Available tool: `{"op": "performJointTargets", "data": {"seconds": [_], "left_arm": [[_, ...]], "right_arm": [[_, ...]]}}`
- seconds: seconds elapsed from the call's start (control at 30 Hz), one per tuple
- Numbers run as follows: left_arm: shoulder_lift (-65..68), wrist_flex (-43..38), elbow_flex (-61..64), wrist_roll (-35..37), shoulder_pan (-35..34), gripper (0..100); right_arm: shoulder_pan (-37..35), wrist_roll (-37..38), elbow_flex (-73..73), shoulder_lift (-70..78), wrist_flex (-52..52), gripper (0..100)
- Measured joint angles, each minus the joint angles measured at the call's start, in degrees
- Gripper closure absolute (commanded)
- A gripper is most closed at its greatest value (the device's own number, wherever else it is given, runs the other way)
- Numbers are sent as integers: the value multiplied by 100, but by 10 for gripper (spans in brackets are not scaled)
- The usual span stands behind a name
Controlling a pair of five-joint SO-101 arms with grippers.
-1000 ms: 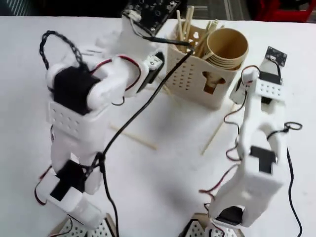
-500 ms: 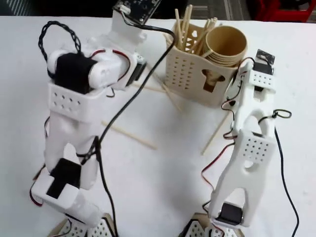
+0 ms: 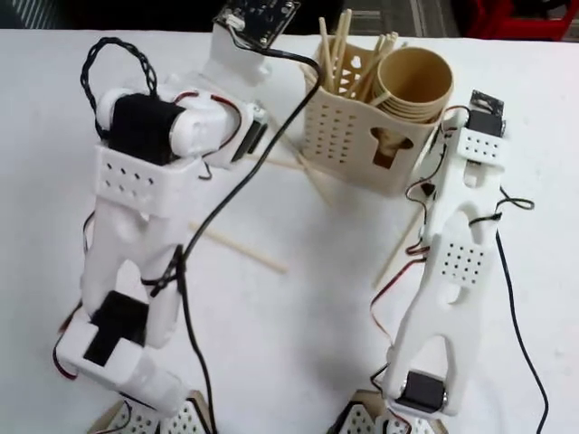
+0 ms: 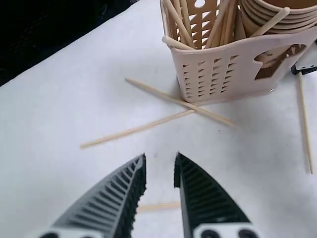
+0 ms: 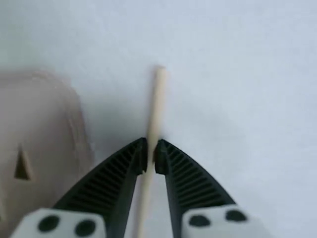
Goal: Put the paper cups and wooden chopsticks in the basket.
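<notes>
The beige perforated basket (image 3: 348, 140) (image 4: 228, 69) holds stacked paper cups (image 3: 418, 80) and several wooden chopsticks (image 3: 336, 45). Two crossed chopsticks (image 3: 303, 172) (image 4: 171, 106) lie on the table at the basket's left foot. My left gripper (image 4: 159, 159) hovers open and empty just short of them. Another chopstick (image 3: 237, 246) lies further toward the front. At the basket's right side my right gripper (image 5: 151, 147) (image 3: 432, 185) is shut on a chopstick (image 5: 156, 106) (image 3: 396, 246) that lies flat on the table.
White tabletop (image 3: 298, 334) all round. A black cable (image 3: 226, 203) runs from the left arm across the middle. Both arm bases stand at the front edge. The right arm's gripper shows as a dark tip (image 4: 303, 69) beside the basket in the left wrist view.
The left arm has drawn back a little toward the left. The right arm has stretched forward and come down beside the basket onto the chopstick.
</notes>
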Motion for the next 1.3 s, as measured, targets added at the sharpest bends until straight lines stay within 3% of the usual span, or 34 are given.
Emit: {"op": "performJointTargets", "data": {"seconds": [0.5,0.93,1.3], "left_arm": [[-2462,-132,2321,-422,0,892],[-5398,-2180,6418,-422,-123,887],[-6769,-3833,9222,-422,-1486,887]], "right_arm": [[431,9,-88,-273,105,981],[510,62,818,-1363,114,981],[510,378,2338,-3262,132,981]]}}
